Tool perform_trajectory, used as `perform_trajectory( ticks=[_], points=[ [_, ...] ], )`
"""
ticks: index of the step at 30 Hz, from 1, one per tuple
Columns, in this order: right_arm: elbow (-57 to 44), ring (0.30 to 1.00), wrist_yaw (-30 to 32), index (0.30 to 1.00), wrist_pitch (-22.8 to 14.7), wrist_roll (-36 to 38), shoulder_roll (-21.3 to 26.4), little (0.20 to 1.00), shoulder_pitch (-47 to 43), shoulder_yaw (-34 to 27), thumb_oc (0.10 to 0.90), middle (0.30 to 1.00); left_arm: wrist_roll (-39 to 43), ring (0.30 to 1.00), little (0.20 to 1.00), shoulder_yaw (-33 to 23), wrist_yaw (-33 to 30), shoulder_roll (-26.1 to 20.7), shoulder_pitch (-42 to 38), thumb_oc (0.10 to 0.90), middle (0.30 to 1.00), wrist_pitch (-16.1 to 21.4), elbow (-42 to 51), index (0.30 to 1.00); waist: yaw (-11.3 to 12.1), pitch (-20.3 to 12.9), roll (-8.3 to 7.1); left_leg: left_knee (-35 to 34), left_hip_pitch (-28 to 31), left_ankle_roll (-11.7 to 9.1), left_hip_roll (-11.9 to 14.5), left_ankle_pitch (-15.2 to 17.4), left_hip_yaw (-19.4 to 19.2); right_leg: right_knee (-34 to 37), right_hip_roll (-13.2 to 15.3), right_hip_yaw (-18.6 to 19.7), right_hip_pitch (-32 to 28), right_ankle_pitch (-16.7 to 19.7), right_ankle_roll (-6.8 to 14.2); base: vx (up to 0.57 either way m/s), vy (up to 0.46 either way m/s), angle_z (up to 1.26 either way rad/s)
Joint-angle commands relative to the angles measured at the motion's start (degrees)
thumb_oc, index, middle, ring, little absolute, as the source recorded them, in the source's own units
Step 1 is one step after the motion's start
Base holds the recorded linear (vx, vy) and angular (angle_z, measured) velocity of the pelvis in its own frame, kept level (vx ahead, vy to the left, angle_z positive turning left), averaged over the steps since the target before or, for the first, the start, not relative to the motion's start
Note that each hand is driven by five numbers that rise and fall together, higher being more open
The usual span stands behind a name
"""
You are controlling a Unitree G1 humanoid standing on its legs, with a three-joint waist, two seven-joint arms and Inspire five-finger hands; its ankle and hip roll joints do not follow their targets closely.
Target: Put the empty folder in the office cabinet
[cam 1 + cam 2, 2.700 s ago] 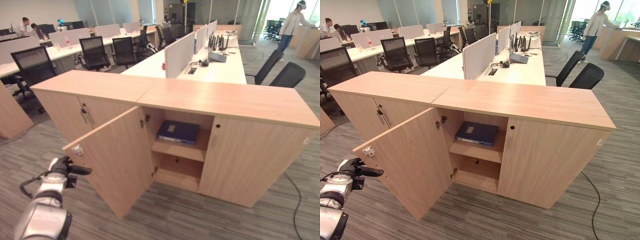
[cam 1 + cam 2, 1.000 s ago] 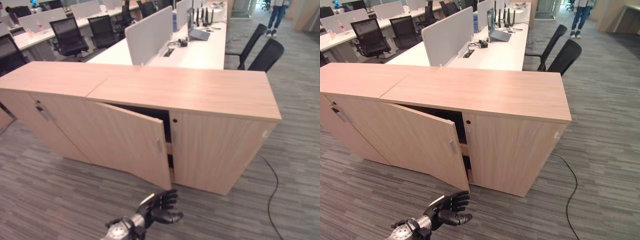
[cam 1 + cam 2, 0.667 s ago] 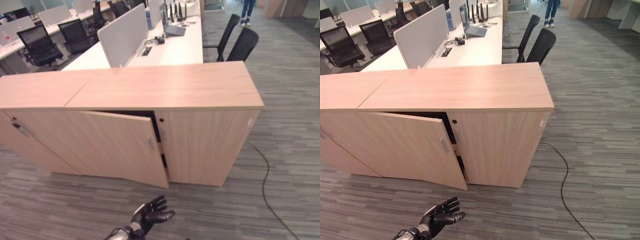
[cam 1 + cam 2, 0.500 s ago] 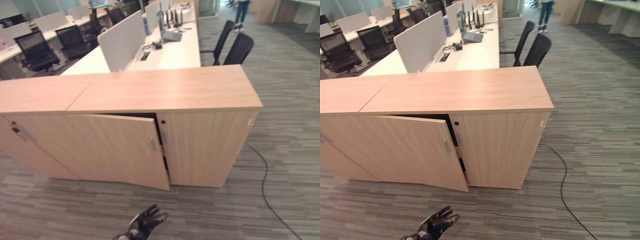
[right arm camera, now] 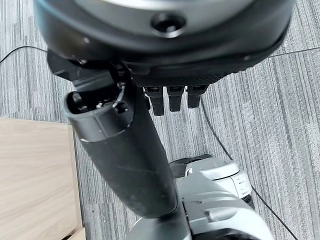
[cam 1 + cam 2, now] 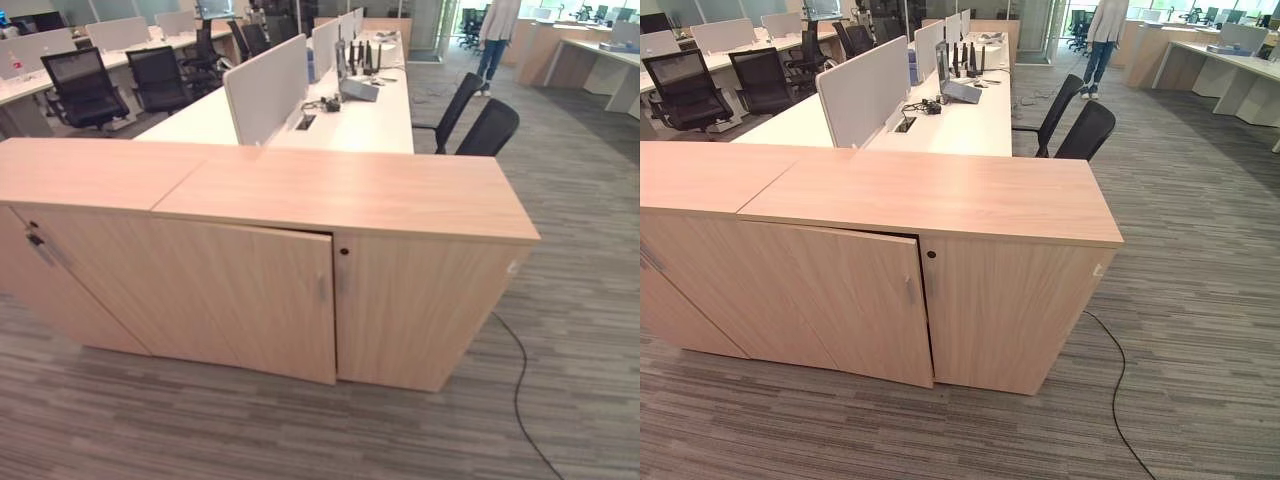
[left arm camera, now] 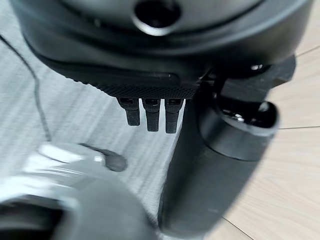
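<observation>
The wooden office cabinet [image 6: 345, 190] stands in front of me. Its left door [image 6: 250, 295], with a small metal handle [image 6: 321, 288], stands only a crack ajar and hides the shelves inside. In the left wrist view my left hand [image 7: 150, 75] hangs with fingers [image 7: 151, 114] straight and nothing in it, beside light wood. The right wrist view has my right hand [image 5: 170, 55] hanging over the grey carpet, thumb [image 5: 125, 150] out, fingers [image 5: 172, 100] straight, also holding nothing.
A second matching cabinet [image 6: 80, 170] joins on the left. Behind stand white desks with a partition [image 6: 265, 85] and black chairs [image 6: 485, 125]. A person [image 6: 1105, 35] stands far back right. Striped grey carpet [image 6: 1200, 300] spreads in front and to the right.
The cabinet door has swung from wide open, with a blue folder showing on the shelf, to almost shut. My left hand dropped out of the eye views. The camera also shifted.
</observation>
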State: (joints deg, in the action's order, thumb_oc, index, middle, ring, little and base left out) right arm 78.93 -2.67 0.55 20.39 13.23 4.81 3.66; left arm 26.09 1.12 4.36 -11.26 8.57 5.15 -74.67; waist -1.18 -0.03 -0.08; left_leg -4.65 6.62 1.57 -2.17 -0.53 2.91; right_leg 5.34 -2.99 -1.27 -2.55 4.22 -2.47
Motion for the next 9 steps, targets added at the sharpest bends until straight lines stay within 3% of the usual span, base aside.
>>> perform_trajectory(
  ticks=[1, 5, 9],
  points=[
    [1.8, 0.900, 0.2, 0.900, -0.5, -1.2, 1.0, 0.900, -1.0, 1.9, 0.800, 0.900, -4.8, 0.900, 0.900, 0.3, -0.4, -0.3, -2.6, 0.800, 0.900, 1.6, -1.6, 0.900, -0.4, -1.7, -1.60, -0.4, -3.0, -1.2, -1.3, 3.9, 0.3, -0.3, 3.4, -1.7, -1.7, -5.9, 7.2, 0.00, 0.000, 0.00],
    [1.9, 0.900, 0.6, 0.900, -0.4, -1.6, 1.1, 0.900, -1.3, 2.6, 0.800, 0.900, -6.5, 0.900, 0.900, 3.0, -1.2, 0.0, -4.2, 0.800, 0.900, 2.0, -0.7, 0.900, -0.8, -1.9, -1.48, -0.4, -3.1, -1.2, -1.3, 4.0, 0.0, -0.3, 3.4, -1.4, -1.5, -5.9, 7.3, 0.00, 0.008, -0.04],
    [1.0, 0.900, 1.4, 0.900, -0.5, -2.7, 1.1, 0.900, -2.5, 4.9, 0.800, 0.900, -10.2, 0.900, 0.900, 10.5, -2.7, 0.6, -7.5, 0.800, 0.900, 3.4, 4.2, 0.900, -1.7, -2.3, -0.93, -0.4, -3.1, -1.1, -1.3, 4.4, -0.6, -0.3, 3.6, -1.0, -1.4, -5.9, 7.5, 0.01, 0.031, -0.10]
  ],
)
